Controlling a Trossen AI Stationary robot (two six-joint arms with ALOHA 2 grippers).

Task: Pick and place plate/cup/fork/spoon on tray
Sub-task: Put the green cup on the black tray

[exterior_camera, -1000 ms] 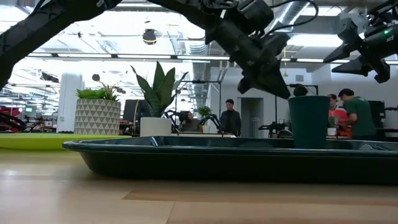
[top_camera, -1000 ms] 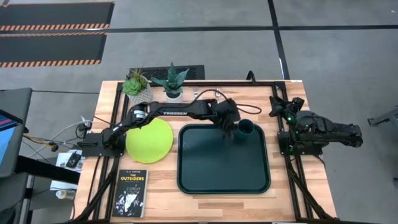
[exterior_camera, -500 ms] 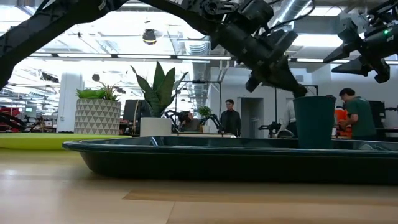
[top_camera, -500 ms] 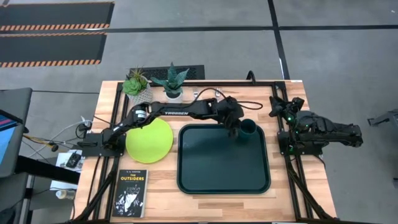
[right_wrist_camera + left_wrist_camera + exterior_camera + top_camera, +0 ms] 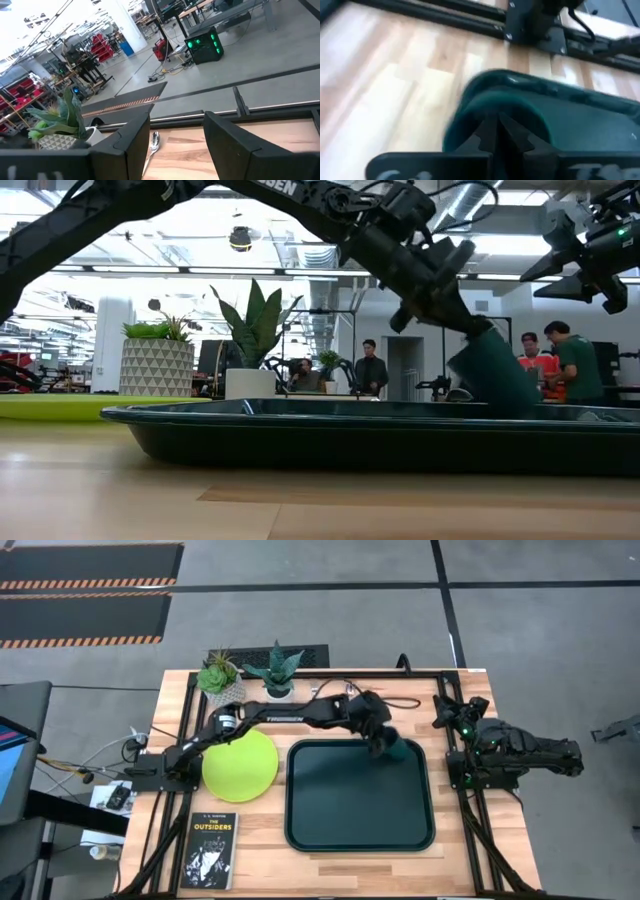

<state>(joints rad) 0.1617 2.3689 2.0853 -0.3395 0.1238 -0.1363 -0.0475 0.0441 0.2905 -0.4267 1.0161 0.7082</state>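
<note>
Teal-green cup (image 5: 492, 373) sits at the tray's far right corner, tipped over at a clear slant in the low view, base edge down inside the rim, mouth leaning toward the left arm. Left gripper (image 5: 381, 743) is right on it: in the left wrist view its fingers (image 5: 492, 131) are pinched together w/ no gap, tips reaching inside the cup's mouth (image 5: 502, 100). Can't tell for sure if they nip the wall or just push it; looks more like a closed claw levering the cup than a real grasp. Likely reason for the tilt: fingers closed inside the mouth instead of around the body, so the cup pivots on its base rather than standing.

Dark green tray (image 5: 330, 830) lies mid-table, otherwise bare. Lime-green plate (image 5: 240, 765) is left of the tray on the wood, just beside its edge, under the left arm's span, not yet placed. Spoon bowl (image 5: 155, 140) shows on the wood in the right wrist view only; handle partly hidden. Fork not seen.

Right gripper (image 5: 172, 140) is parked at the table's right edge, off the tray, jaws part open & holding nothing, prob. kept clear so arms don't clash.

Black book (image 5: 212, 850) and two potted plants (image 5: 248, 675) sit outside the work zone.
</note>
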